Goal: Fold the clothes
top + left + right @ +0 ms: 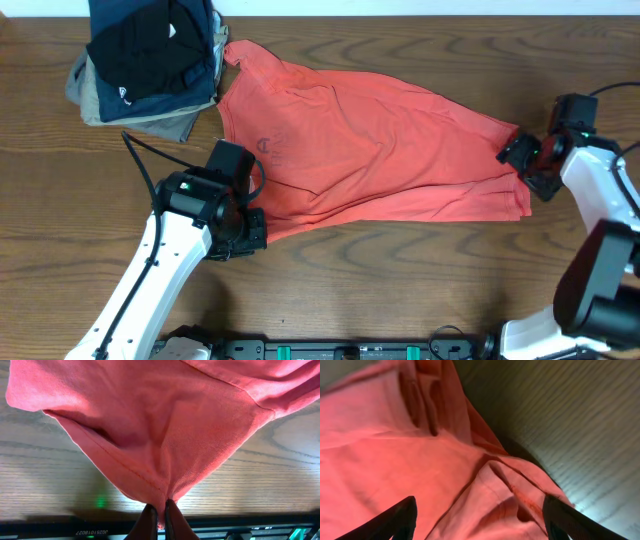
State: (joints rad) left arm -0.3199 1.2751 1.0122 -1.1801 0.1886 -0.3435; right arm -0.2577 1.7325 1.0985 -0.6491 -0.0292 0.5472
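- Left tool (160, 508), nearest the lens in the left wrist view: clenched on the T-shirt (370, 150) at its near hem. The cloth bunches to a point between the tips. Likely held so that edge can be lifted or dragged for a fold.
- Tabletop (400, 300): dark wood grain, carries everything. The bare strip along the front looks like room to lay a fold.
- T-shirt: salmon-red, rumpled across the middle of the tabletop, running from back left to the right side. Not yet folded. One edge is gripped on the left and the right end is not yet taken, so probably it gets pulled flat first. A faint dark mark (268, 148) shows on its left part, too dim to read.
- Stack of folded garments (150, 60): back left corner, black on top, navy and grey-khaki under it. The shirt's upper-left tip is just beside it; cannot tell if they touch. Judged to be parked there out of the way.
- Right tool (517, 152): at the shirt's right end, fingers (395, 520) spread wide with the cloth corner lying between them, nothing pinched. Released; looks placed to close on that corner.
- Count: one tabletop, one T-shirt, one stack (three garments told apart, maybe more), two arms, two tools, one gripping and one not.
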